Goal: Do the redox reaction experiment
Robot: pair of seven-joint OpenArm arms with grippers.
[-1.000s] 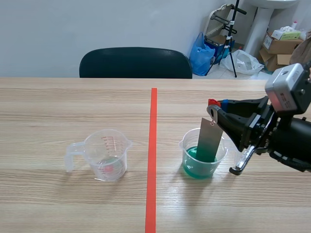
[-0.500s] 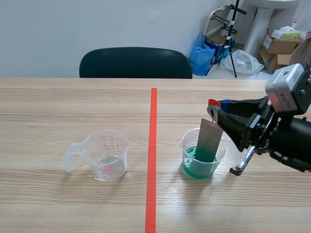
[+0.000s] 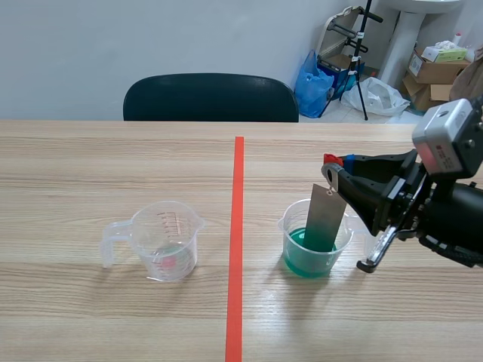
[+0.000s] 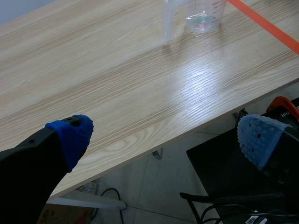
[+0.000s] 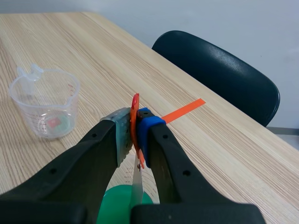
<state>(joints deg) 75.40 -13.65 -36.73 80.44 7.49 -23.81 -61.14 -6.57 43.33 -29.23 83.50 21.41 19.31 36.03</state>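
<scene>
Stillness marked the last second: in the scene view we found the right gripper [image 3: 332,167], the flat grey metal plate [image 3: 324,219] and both vessels exactly where they had been, with no lift or dip that we could detect.

The right gripper's fingers were closed tight on a thin orange-red tab, with the upper end of the plate just below the fingertips. We could not tell how the tab joined the plate. The plate hung tilted from that grip, its lower end standing in the green liquid of the clear plastic beaker [image 3: 309,245], which sat on the pale wooden table [image 3: 90,166] to the right of the orange-red tape line [image 3: 236,241]. Left of the line, well apart, stood the clear plastic measuring cup with red markings [image 3: 166,240], nearly empty as far as we could see.

The left gripper [image 4: 163,140] was spread wide with nothing between its blue pads, and it hung beyond the table's near edge, far from the cup.

We judged the unchanged pose to be a deliberate soak, keeping the metal immersed so that the reaction could proceed. The plate's wetted end showed no colour change that we could make out.
</scene>
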